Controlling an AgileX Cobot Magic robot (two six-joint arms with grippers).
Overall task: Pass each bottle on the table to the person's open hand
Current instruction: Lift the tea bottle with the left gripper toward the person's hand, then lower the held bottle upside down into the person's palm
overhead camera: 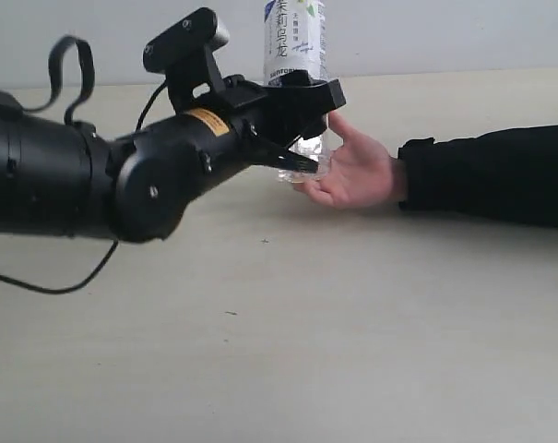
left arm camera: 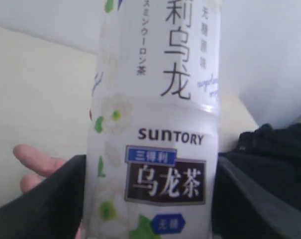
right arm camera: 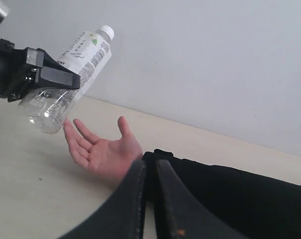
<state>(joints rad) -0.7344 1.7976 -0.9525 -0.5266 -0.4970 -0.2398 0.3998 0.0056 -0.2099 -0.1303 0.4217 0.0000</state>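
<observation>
Bottle (overhead camera: 294, 37): clear plastic, white label with green leaf print and "SUNTORY" lettering (left arm camera: 155, 124), white cap visible only in the right wrist view (right arm camera: 75, 64). It is off the counter (overhead camera: 306, 351) and stands upright in the exterior view, where the frame edge cuts off its top. The left jaws hold it: one black finger (left arm camera: 50, 199) on each side of the lower label, with the clear base sticking out below them. The base sits just above the fingertips of the person's open hand (overhead camera: 357, 171); I cannot tell whether they touch. The hand is palm-up, fingers spread, thumb raised (right arm camera: 103, 149), and lies low over the counter. Its wrist is in a black sleeve (overhead camera: 491, 175) reaching in from the right of the exterior view. The left arm (overhead camera: 149, 175) comes in from the left and carries its wrist camera (overhead camera: 182, 41) on top, with a black cable (overhead camera: 71, 65) looping behind. The right jaws are pressed almost together and hold nothing; they hang near the sleeve. A plain pale wall (right arm camera: 215, 59) stands behind.
</observation>
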